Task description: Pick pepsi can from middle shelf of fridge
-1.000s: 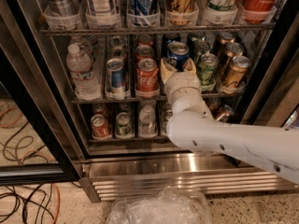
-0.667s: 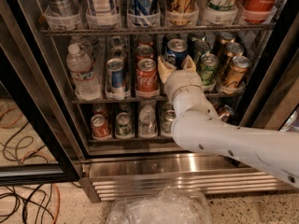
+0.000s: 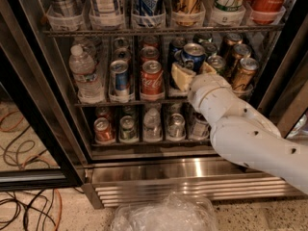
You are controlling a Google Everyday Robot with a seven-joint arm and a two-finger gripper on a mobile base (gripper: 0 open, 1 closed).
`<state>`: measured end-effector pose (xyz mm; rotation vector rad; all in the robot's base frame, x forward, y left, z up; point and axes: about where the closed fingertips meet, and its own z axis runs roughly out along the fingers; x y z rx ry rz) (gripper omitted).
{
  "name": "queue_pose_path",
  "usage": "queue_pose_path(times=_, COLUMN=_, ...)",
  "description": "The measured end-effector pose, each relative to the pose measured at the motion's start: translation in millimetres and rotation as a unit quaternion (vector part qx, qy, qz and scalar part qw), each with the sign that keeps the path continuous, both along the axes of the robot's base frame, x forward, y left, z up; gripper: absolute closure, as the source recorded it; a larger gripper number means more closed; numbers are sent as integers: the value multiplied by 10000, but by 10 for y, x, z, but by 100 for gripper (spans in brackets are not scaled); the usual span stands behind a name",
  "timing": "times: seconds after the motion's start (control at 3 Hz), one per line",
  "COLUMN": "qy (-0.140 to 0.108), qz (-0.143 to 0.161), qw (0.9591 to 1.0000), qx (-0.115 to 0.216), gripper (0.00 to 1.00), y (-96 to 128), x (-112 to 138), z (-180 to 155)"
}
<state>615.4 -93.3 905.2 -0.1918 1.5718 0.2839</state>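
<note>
gripper (image 3: 193, 67) at middle shelf (image 3: 125, 101) front edge, fingers (image 3: 180, 76) seemingly clasping pepsi can (image 3: 194, 56)

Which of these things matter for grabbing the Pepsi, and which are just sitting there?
For the job: pepsi can, middle shelf, fridge, pincer at the pepsi can.
Just there: red Coca-Cola can, water bottle, floor cables, crumpled plastic.
</note>
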Motion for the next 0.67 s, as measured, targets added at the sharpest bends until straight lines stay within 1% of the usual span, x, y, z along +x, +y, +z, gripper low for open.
queue_pose_path(times=0.33, qy=386, qz=530, qw=9975, qx=249, gripper=100, y=148, x=-169, z=-51)
queue_pose_path(times=0.67, qy=385, qz=531, qw=9975, qx=249, gripper=100, y=149, x=-170, z=-50)
